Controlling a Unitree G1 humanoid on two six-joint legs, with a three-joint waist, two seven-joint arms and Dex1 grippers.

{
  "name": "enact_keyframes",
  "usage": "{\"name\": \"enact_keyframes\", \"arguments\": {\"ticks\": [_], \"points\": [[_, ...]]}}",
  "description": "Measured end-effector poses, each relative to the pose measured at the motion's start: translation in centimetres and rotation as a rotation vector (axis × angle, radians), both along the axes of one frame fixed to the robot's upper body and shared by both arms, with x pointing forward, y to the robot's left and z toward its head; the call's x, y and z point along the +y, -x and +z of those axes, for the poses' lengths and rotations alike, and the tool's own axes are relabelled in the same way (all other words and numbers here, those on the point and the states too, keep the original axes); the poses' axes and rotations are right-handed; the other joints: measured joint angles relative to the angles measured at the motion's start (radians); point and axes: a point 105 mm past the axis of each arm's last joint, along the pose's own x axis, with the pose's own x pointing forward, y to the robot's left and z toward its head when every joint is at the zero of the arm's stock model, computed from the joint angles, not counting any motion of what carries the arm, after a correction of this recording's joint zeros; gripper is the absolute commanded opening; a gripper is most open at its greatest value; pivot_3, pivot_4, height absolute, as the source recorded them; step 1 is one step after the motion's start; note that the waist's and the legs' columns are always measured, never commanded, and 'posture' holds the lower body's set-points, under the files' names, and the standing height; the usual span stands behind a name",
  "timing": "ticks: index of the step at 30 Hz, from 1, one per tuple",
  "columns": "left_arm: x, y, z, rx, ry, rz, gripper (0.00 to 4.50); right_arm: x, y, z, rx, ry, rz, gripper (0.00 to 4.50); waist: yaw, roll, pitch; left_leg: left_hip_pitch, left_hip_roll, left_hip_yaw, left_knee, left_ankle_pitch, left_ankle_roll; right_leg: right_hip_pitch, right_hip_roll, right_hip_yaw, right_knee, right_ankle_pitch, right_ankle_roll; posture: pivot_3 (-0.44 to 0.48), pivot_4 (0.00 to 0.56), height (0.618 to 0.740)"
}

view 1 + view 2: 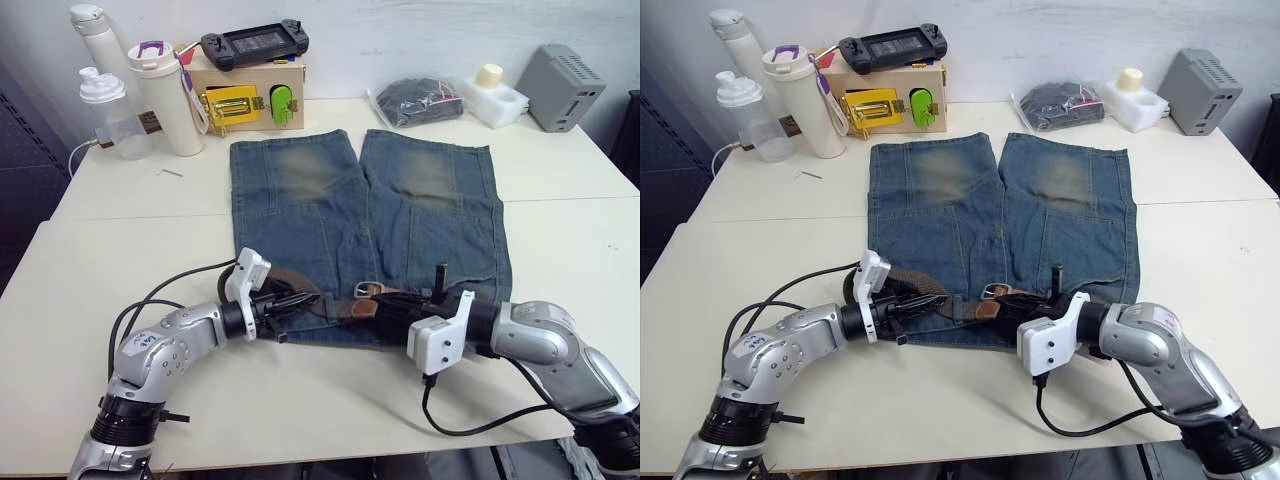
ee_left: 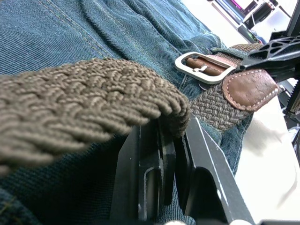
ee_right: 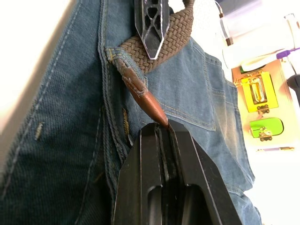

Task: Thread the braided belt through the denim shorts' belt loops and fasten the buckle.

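Left gripper (image 2: 171, 140): you have it clenched on the braided belt (image 2: 84, 103).
Right gripper (image 3: 164, 129): you grasp the belt's leather tip.

We see a white table (image 1: 560, 250), with a seam dividing its surface into sections. Behind its far edge stands a plain white wall (image 1: 420, 30). Dark floor (image 1: 15, 230) lies beyond the table's left edge. Lighting is even.

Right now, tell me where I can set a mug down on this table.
Bare tabletop right of the denim shorts, and left of them. The back edge is crowded: bottles, wooden box, grey box.
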Motion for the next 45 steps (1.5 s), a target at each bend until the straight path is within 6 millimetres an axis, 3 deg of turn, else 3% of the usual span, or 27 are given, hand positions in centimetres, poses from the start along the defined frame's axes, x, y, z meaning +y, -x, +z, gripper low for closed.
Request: {"name": "enact_keyframes", "arguments": {"ticks": [2, 3, 5, 8, 20, 23, 27, 34, 35, 37, 42, 45], "points": [[0.1, 0.0, 0.0, 0.002, 0.001, 0.003, 0.00, 0.1, 0.1, -0.2, 0.026, 0.000, -0.004, 0.06, 0.000, 0.000, 0.000, 0.000, 0.000, 0.000, 0.000, 0.000, 0.000, 0.000, 0.000, 0.000, 0.000, 0.000, 0.000, 0.000, 0.150, 0.646], [0.1, 0.0, 0.0, 0.004, 0.001, 0.005, 0.00, 0.1, 0.2, -0.3, 0.041, -0.001, -0.009, 0.34, -0.001, 0.000, 0.000, 0.000, 0.000, 0.000, 0.000, 0.000, 0.000, 0.000, 0.000, 0.000, 0.000, 0.000, 0.000, 0.000, 0.150, 0.646], [0.1, 0.0, 0.0, 0.005, 0.002, 0.006, 0.00, 0.3, 0.4, -0.5, 0.061, -0.014, -0.011, 1.01, -0.001, 0.000, 0.000, 0.000, 0.000, 0.000, 0.000, 0.000, 0.000, 0.000, 0.000, 0.000, 0.000, 0.000, 0.000, 0.000, 0.150, 0.646], [0.1, 0.0, 0.0, 0.006, 0.004, 0.005, 0.00, 0.7, 0.6, -0.8, 0.077, -0.022, 0.002, 2.43, 0.000, 0.000, 0.000, 0.000, 0.000, 0.000, 0.000, 0.000, 0.000, 0.000, 0.000, 0.000, 0.000, 0.000, 0.000, 0.000, 0.150, 0.646], [0.2, 0.0, 0.0, 0.006, 0.003, 0.003, 0.00, 1.0, 0.8, -0.3, 0.054, -0.021, 0.023, 2.43, -0.001, 0.000, 0.000, 0.000, 0.000, 0.000, 0.000, 0.000, 0.000, 0.000, 0.000, 0.000, 0.000, 0.000, 0.000, 0.000, 0.150, 0.646], [0.1, 0.0, 0.0, 0.005, 0.003, 0.002, 0.00, 1.2, 0.9, -0.2, 0.054, -0.021, 0.031, 1.74, 0.000, 0.000, 0.000, 0.000, 0.000, 0.000, 0.000, 0.000, 0.000, 0.000, 0.000, 0.000, 0.000, 0.000, 0.000, 0.000, 0.150, 0.646], [0.2, 0.0, 0.0, 0.005, 0.003, 0.002, 0.00, 1.2, 1.1, -0.2, 0.058, -0.018, 0.036, 0.08, -0.001, 0.000, 0.000, 0.000, 0.000, 0.000, 0.000, 0.000, 0.000, 0.000, 0.000, 0.000, 0.000, 0.000, 0.000, 0.000, 0.150, 0.646], [0.3, 0.0, 0.1, 0.003, 0.010, -0.001, 0.00, 1.2, 1.1, -0.4, 0.065, -0.017, 0.034, 0.08, -0.001, 0.000, 0.000, 0.000, 0.000, 0.000, 0.000, 0.000, 0.000, 0.000, 0.000, 0.000, 0.000, 0.000, 0.000, 0.000, 0.150, 0.646], [0.3, 0.0, 0.2, 0.000, 0.014, 0.001, 0.87, 1.2, 1.1, -0.4, 0.065, -0.017, 0.035, 0.00, -0.001, 0.000, 0.000, 0.000, 0.000, 0.000, 0.000, 0.000, 0.000, 0.000, 0.000, 0.000, 0.000, 0.000, 0.000, 0.000, 0.150, 0.646], [0.5, 0.1, 0.4, -0.009, 0.029, 0.011, 1.62, 1.2, 1.1, -0.3, 0.063, -0.016, 0.036, 0.00, -0.001, 0.000, 0.000, 0.000, 0.000, 0.000, 0.000, 0.000, 0.000, 0.000, 0.000, 0.000, 0.000, 0.000, 0.000, 0.000, 0.150, 0.646], [0.7, 1.2, 1.7, -0.072, 0.023, -0.026, 4.03, 1.2, 1.0, -0.2, 0.058, -0.013, 0.039, 0.00, -0.002, 0.000, 0.000, 0.000, 0.000, 0.000, 0.000, 0.000, 0.000, 0.000, 0.000, 0.000, 0.000, 0.000, 0.000, 0.000, 0.150, 0.646], [1.5, 2.3, 2.1, -0.081, 0.013, -0.023, 4.03, 1.2, 1.0, -0.2, 0.058, -0.013, 0.039, 0.00, -0.004, 0.000, 0.000, 0.000, 0.001, 0.000, -0.001, 0.000, -0.001, -0.001, 0.000, 0.000, 0.000, 0.000, 0.000, 0.000, 0.150, 0.646]]}}
